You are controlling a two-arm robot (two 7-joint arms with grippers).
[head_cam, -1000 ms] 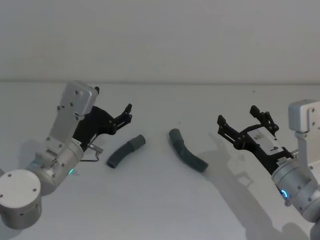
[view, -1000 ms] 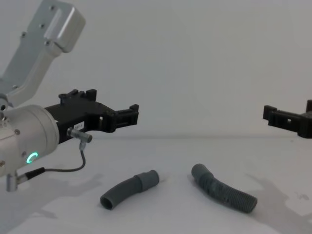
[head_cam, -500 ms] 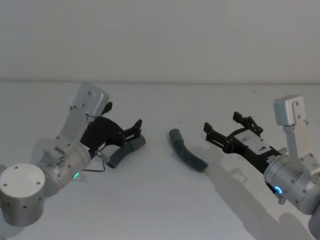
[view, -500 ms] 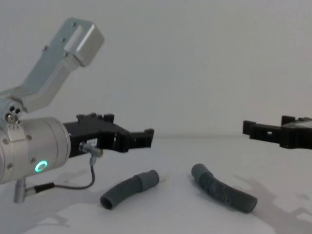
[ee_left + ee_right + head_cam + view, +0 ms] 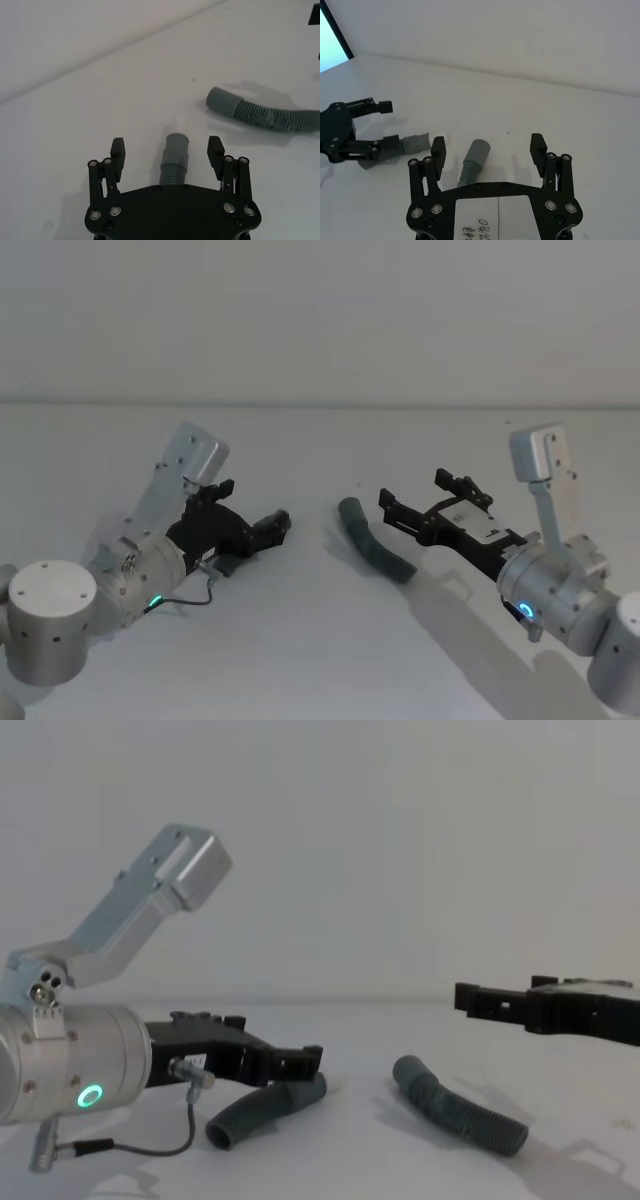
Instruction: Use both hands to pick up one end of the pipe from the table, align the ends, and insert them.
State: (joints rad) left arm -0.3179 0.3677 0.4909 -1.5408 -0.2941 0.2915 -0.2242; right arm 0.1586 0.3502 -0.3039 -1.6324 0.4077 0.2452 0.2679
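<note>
You have the left gripper (image 5: 268, 526) low, left of centre in the head view, with its jaws spread wide. In the left wrist view its fingers (image 5: 118, 150) stand either side of the left hose piece (image 5: 173, 167) and are clear of it on both sides. The smooth cuff (image 5: 176, 146) points out between the tips. In the chest view that piece lies on the table (image 5: 340, 1170) at lower centre-left, and its cuffed end is just under the gripper's tips. The right hose piece (image 5: 376, 545) lies just right of centre in the head view, apart from the first. Your right gripper (image 5: 412, 494) hangs beside it on the right, jaws released and holding nothing. In the right wrist view the plain grey cuff (image 5: 478, 150) shows between the spread fingers (image 5: 538, 147), and in the chest view this gripper sits higher than the hose
</note>
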